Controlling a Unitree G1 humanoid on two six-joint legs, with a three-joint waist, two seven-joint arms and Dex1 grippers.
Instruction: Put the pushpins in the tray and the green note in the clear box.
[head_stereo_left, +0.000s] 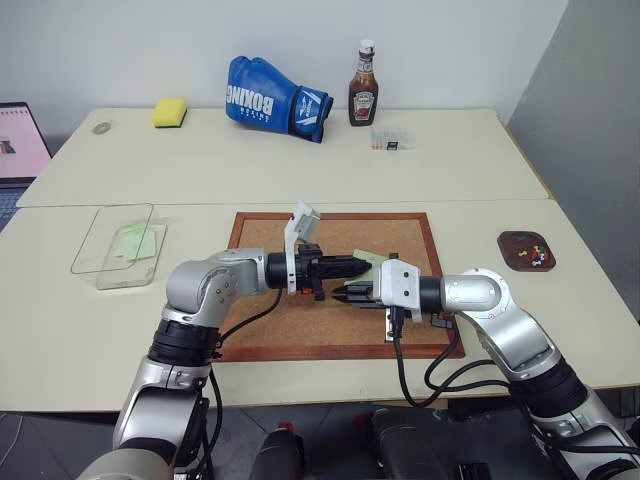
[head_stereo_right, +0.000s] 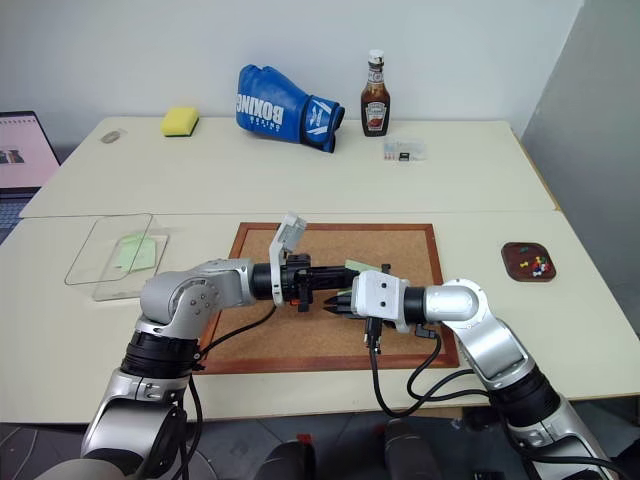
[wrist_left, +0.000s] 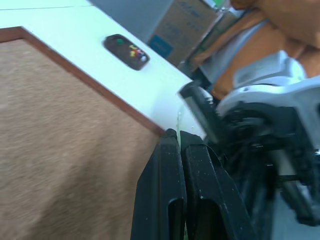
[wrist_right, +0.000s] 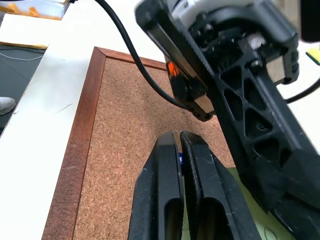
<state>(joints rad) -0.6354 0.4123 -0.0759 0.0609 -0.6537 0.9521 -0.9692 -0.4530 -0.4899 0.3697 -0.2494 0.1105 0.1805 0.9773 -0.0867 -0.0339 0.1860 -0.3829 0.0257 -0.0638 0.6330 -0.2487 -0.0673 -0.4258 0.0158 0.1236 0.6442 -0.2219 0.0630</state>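
Black fingers of the left gripper (head_stereo_left: 360, 266) are pressed together over the cork board (head_stereo_left: 270, 330), clenched on the edge of a pale green note (head_stereo_left: 372, 258) that shows just past their tips. The right gripper (head_stereo_left: 343, 292) points the opposite way, tip to tip with the left, its fingers also clamped shut; in the right wrist view a tiny dark blue thing (wrist_right: 181, 159), perhaps a pushpin head, sits pinched between them, though it is too small to be sure. That note is thin, pale green paper, lying over the board's middle; its lower corner shows beside the right fingers (wrist_right: 165, 200) in the right wrist view.

A second pale green note (head_stereo_left: 137, 242) lies inside the clear box (head_stereo_left: 88, 262), a shallow transparent container well to the left of the board. Well to the right of the board stands the dark brown tray (head_stereo_left: 512, 260), with several pushpins (head_stereo_left: 538, 252) in it, their heads yellow, blue, red and green.

Along the far edge of the table are a yellow sponge (head_stereo_left: 169, 112), a blue boxing glove (head_stereo_left: 275, 98), a ketchup bottle (head_stereo_left: 363, 85) and a tiny clear case (head_stereo_left: 391, 138).
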